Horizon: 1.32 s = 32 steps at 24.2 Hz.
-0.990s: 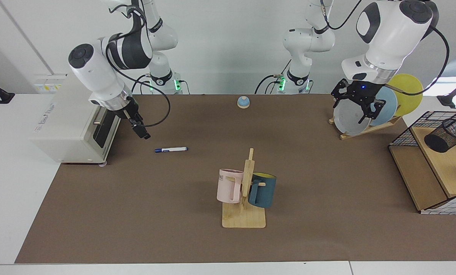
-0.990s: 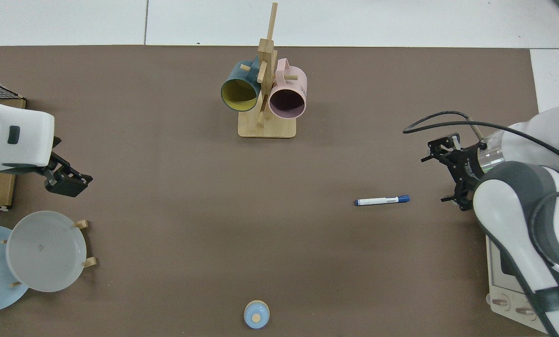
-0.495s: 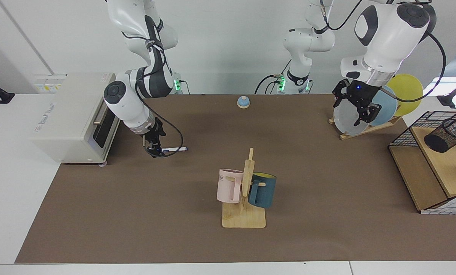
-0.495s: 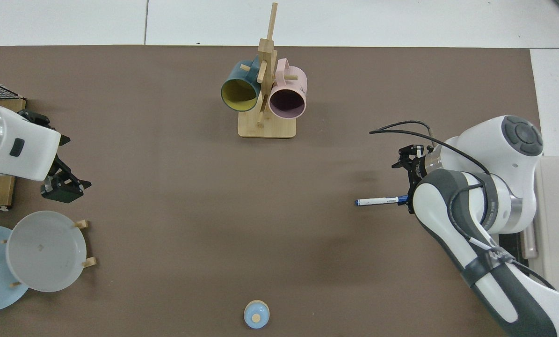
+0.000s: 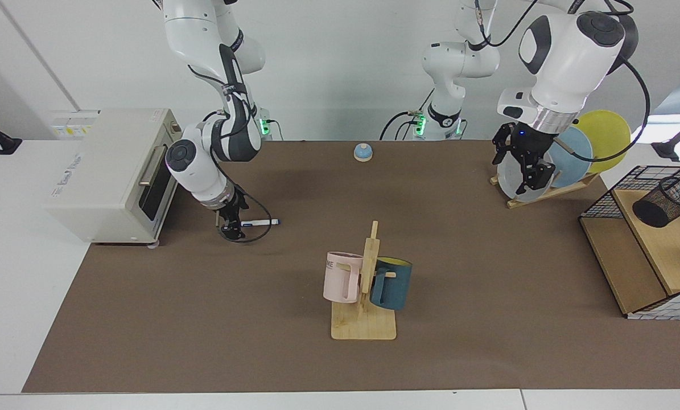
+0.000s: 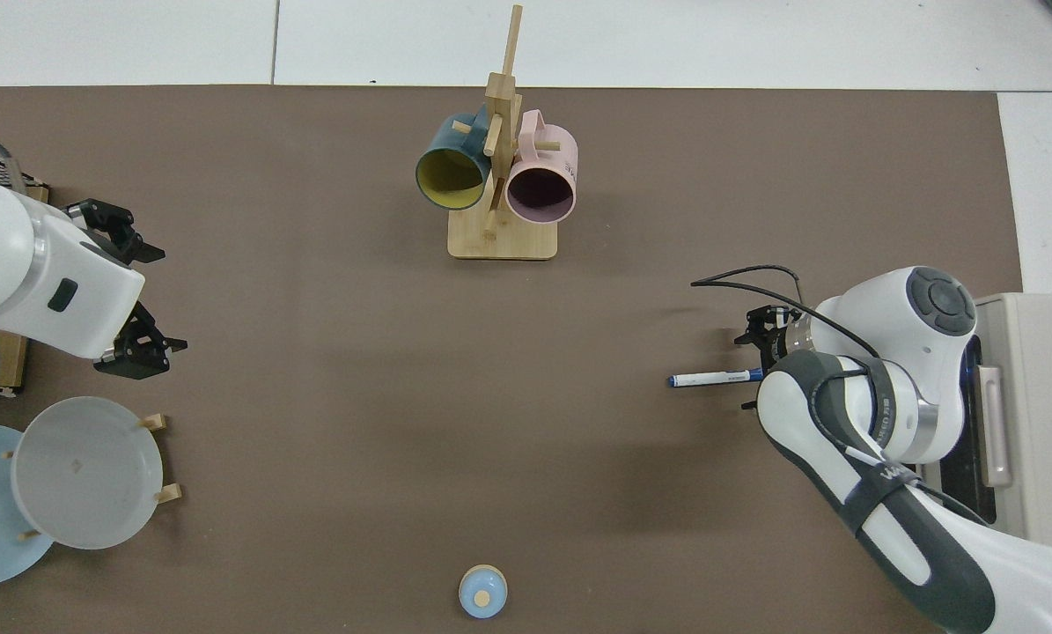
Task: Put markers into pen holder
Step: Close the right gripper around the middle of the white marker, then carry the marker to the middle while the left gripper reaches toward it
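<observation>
The marker [image 5: 261, 222] [image 6: 710, 379], white with a blue band, lies flat on the brown mat in front of the toaster oven. My right gripper [image 5: 231, 229] [image 6: 759, 379] is down at the mat over its capped end, which is hidden beneath the hand and wrist. The pen holder [image 5: 667, 200], a small black mesh cup, rests tilted on a wooden shelf at the facing view's right edge. My left gripper [image 5: 523, 169] hangs open and holding nothing in front of the plate rack, well above the mat and short of the pen holder.
A toaster oven [image 5: 109, 171] stands just behind the right arm. A wooden mug stand [image 5: 363, 319] with a pink and a blue mug is mid-table. A plate rack [image 5: 550, 191], a wire-grid basket [image 5: 607, 196] and a small blue bell [image 5: 362, 152] are also there.
The right arm swung from beside the toaster oven down onto the marker's capped end and settled lower. The left gripper drifted slightly toward the table's middle. The marker has not moved.
</observation>
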Motion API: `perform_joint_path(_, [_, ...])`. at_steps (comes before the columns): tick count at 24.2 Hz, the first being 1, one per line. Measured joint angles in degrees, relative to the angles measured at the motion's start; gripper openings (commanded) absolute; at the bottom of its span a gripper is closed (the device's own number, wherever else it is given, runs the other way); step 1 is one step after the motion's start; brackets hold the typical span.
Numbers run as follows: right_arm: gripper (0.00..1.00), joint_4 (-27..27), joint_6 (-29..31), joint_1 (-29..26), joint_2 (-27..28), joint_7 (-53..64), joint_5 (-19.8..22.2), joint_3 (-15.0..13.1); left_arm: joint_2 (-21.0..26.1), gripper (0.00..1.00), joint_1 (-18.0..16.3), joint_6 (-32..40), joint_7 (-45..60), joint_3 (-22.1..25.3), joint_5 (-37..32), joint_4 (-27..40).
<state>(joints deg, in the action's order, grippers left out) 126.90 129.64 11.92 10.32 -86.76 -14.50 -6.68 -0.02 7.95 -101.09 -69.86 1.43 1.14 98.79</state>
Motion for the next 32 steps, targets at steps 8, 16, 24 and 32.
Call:
perform_joint_path(8, [0.70,0.6,0.7,-0.1,0.0,0.3,0.0,-0.1,0.0,1.00,0.1,-1.5,-2.3,-0.3,0.0,1.3])
perform_joint_path(16, [0.00,0.6,1.5,-0.2,-0.1,1.7,0.0,-0.1,0.0,1.00,0.1,-1.7,-2.7,-0.3,0.0,1.5])
perform_joint_path(24, [0.00,0.2,1.5,0.3,-0.1,2.2,0.0,0.1,0.0,1.00,0.1,-1.7,-2.8,-0.4,0.0,1.5])
perform_joint_path(32, [0.00,-6.7,0.0,3.1,-0.1,2.2,-5.4,0.4,0.0,1.00,0.8,-1.7,-2.8,-2.3,0.0,1.5])
